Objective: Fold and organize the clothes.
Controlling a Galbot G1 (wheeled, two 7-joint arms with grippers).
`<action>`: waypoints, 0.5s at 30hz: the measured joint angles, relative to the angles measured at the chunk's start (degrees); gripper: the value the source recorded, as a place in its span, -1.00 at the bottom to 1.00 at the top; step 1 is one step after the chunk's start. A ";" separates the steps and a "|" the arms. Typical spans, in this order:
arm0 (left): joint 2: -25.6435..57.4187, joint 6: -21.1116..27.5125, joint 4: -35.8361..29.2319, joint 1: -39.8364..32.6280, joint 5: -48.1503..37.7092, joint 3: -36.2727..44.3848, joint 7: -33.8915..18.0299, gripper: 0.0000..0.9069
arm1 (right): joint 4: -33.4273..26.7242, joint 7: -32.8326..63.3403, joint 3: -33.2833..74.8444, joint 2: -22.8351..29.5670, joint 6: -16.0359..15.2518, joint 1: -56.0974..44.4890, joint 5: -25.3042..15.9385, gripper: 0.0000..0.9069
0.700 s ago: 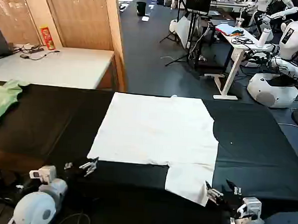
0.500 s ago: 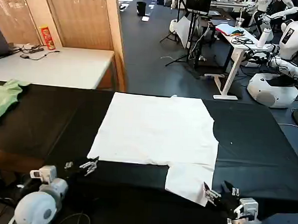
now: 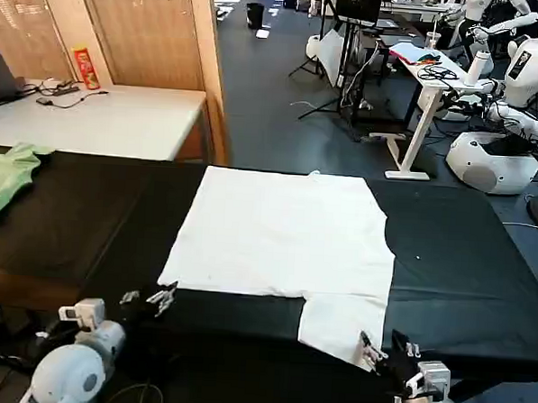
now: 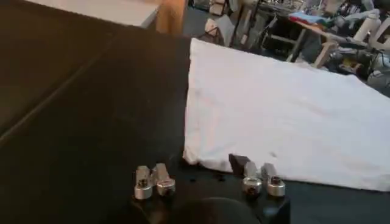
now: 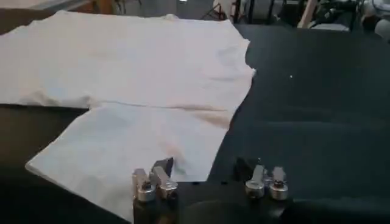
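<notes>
Head view, plain white T-shirt point(image 3: 285, 234) flat, no print readable

Beyond the black table point(image 3: 61, 218) lies a grey floor point(image 3: 273, 120), with a white desk point(image 3: 102, 120) before wooden slatted panels point(image 3: 142, 32) at its far left.

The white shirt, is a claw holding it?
No, the shirt lies flat and both claws, left and right, sit open beside it.

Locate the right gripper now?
In the head view, the right gripper sits low on the right, open at the near corner of the white T-shirt's sleeve flap.
</notes>
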 joint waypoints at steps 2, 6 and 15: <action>0.03 0.16 -0.23 0.28 0.06 0.01 -0.06 -1.00 | 0.28 0.20 0.14 0.04 -0.19 -0.23 0.02 -0.91; -0.16 0.27 -1.46 0.98 0.36 0.01 -0.24 -1.00 | 1.50 0.94 1.10 0.05 -0.82 -1.06 0.67 -0.94; -0.61 0.49 -5.64 4.39 1.54 -1.18 -2.15 -1.00 | 7.99 3.39 4.13 -0.81 -4.56 -5.42 3.10 -0.96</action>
